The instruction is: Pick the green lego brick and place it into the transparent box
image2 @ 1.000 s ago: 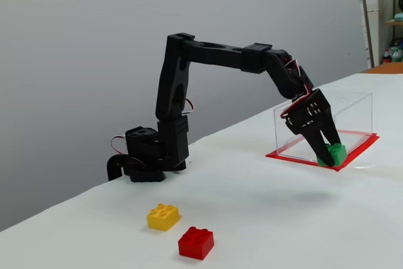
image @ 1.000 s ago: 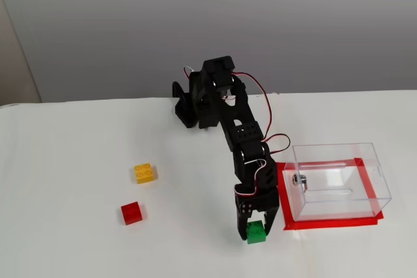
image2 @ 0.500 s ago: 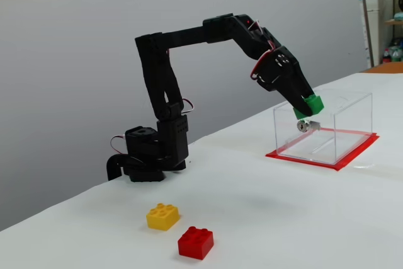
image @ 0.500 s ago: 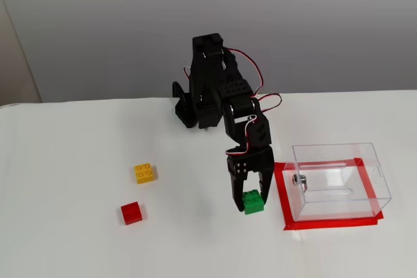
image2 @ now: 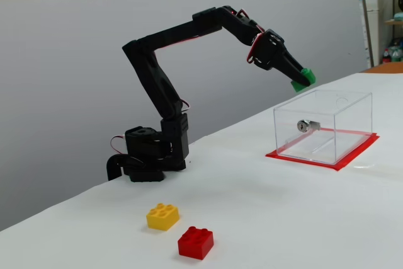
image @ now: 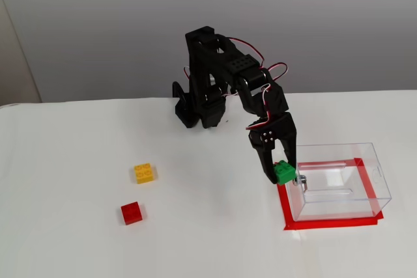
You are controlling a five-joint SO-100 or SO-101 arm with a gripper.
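Since the earlier frames the green brick has been lifted clear of the bench and carried up and toward the clear box. The arm has been raised and swung toward the box.

Status now:
- The fingers are closed on the green brick; it is gripped at the tips and no gap is visible.
- In the side-on fixed view the brick is held well above the box, near its upper left edge, not yet over the opening.
- In the higher fixed view the brick overlaps the box's left wall, just beside the small metal fitting.
- The box is seen standing on a red outline.
- The yellow brick and red brick are left untouched on the bench, well apart from the box.

Step in hand is judged to be the carry to the box. Advice for doing it well:
- Height should be kept until the brick is fully past the near wall, otherwise the rim could be clipped.
- The brick should be centred over the opening before any descent.
- Release should be made low inside the box so that bounce-out is avoided.
- Grip should be held firm throughout the swing.
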